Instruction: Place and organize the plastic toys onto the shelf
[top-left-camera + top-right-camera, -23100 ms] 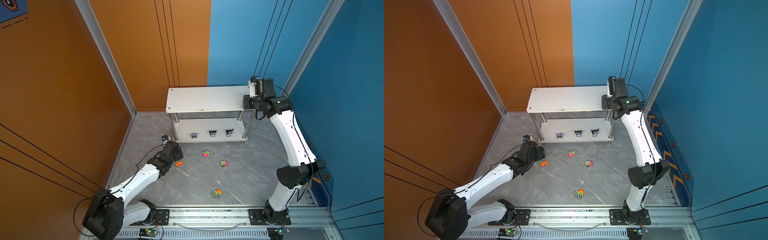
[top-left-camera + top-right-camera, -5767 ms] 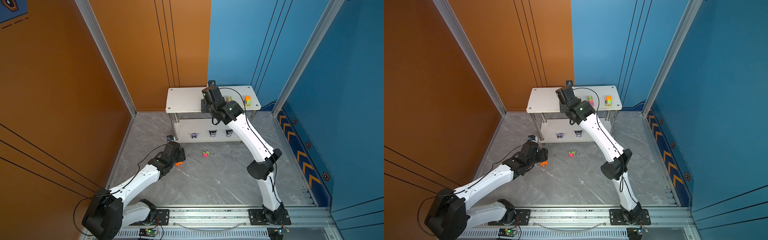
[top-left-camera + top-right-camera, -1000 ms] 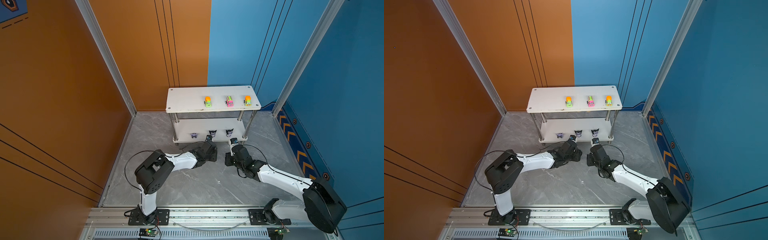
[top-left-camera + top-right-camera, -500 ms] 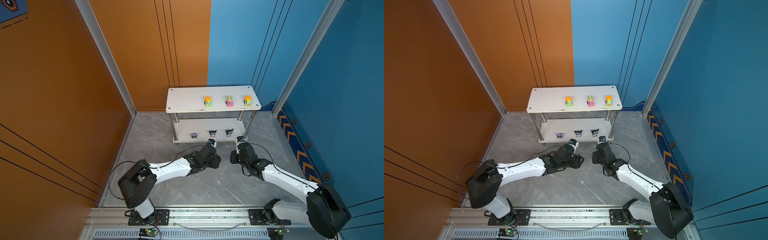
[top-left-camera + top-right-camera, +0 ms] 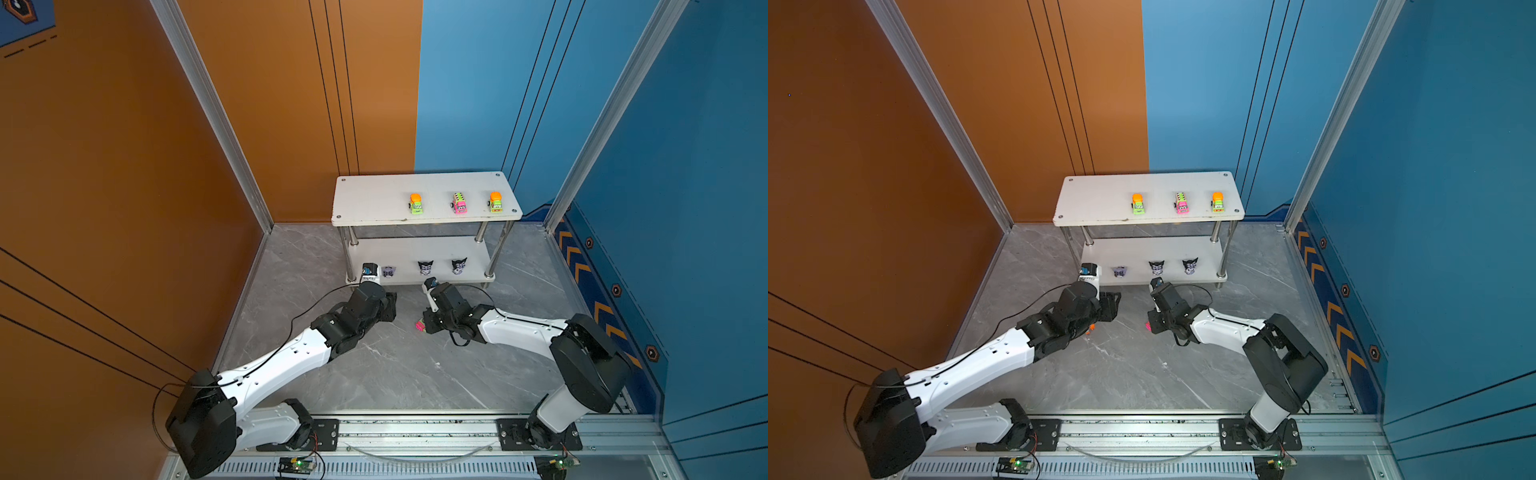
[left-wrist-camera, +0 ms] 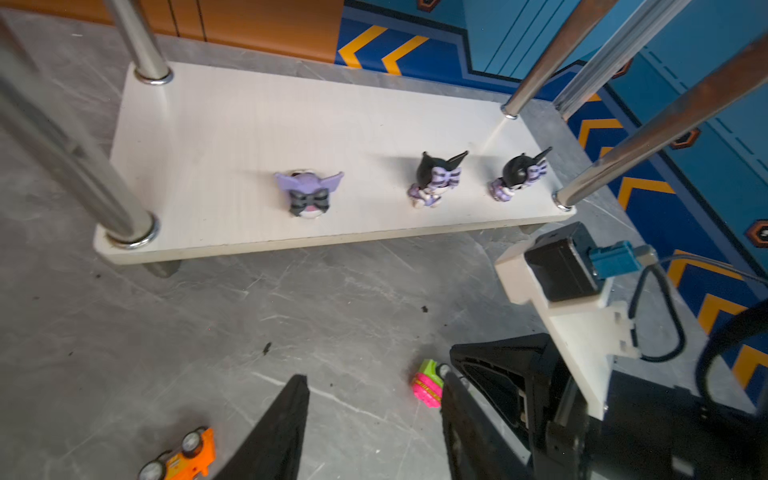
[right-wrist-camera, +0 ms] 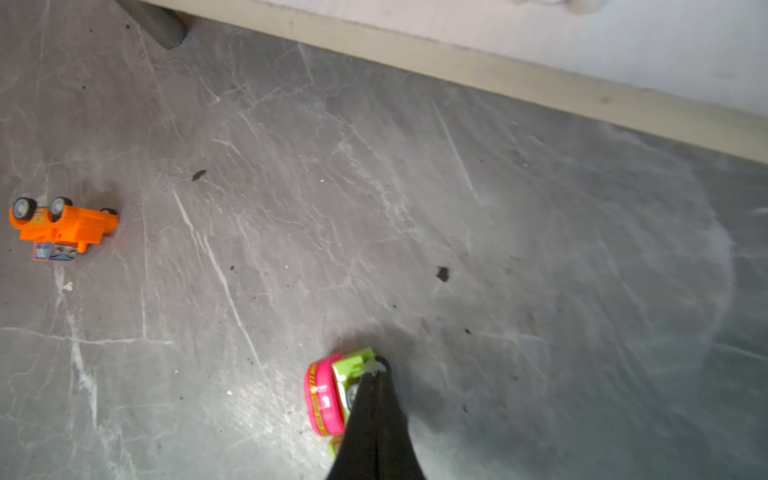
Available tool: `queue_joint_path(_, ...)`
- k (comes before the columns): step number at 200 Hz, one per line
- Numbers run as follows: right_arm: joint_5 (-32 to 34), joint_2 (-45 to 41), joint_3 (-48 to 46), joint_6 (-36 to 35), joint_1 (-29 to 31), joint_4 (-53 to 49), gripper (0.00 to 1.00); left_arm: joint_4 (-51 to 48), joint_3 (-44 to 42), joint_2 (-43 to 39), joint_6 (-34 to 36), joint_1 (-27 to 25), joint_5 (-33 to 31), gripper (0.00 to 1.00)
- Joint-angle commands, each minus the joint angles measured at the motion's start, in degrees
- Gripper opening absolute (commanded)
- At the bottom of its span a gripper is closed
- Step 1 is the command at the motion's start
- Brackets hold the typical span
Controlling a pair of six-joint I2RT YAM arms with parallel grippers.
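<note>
Nearest us, on the floor, the right claw (image 7: 374, 374) has its jaws together and empty. Its tips touch the pink car (image 7: 328, 395), which lies tipped over at its 9 o'clock in both top views, its length roughly alongside the fingers. We judge it must open and shift that way. The left claw (image 6: 374, 432) is half apart and empty, with the orange car (image 6: 183, 455) on its side at its 7 o'clock. Farther off, the shelf (image 5: 374, 203) holds three cars (image 5: 459, 203) above and three cats (image 5: 425, 268) below.
</note>
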Motion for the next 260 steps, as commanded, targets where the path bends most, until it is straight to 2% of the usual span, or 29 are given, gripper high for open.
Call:
queue_joint_path(1, -2.3, 1.6, 1.9, -0.4, -0.6, -0.6, 0.0, -2.1, -1.7, -1.2, -0.5, 1.6, -1.5, 0.53)
queue_joint_path(59, -4.8, 0.2, 1.4, -0.5, -0.5, -2.4, 0.0, -1.1, -2.3, 1.2, -0.9, 4.5, 1.3, 0.54)
queue_joint_path(133, -6.3, -4.2, 0.9, -0.3, -1.0, -4.8, 0.0, 0.0, -2.0, 3.9, -1.3, 5.5, 3.0, 0.54)
queue_joint_path(213, -6.9, -0.9, -0.9, 1.2, -1.1, -3.7, 0.0, -0.4, -1.9, 5.1, -2.4, 5.9, 3.4, 0.54)
queue_joint_path(218, -7.0, -0.5, -0.9, 1.2, -2.9, -3.5, 0.0, -0.4, -1.9, 5.2, -2.4, 5.9, 3.5, 0.54)
queue_joint_path(260, -7.4, 1.4, -1.1, 2.0, -3.7, -2.4, 0.0, -0.5, -2.0, 5.3, -2.7, 6.0, 3.6, 0.54)
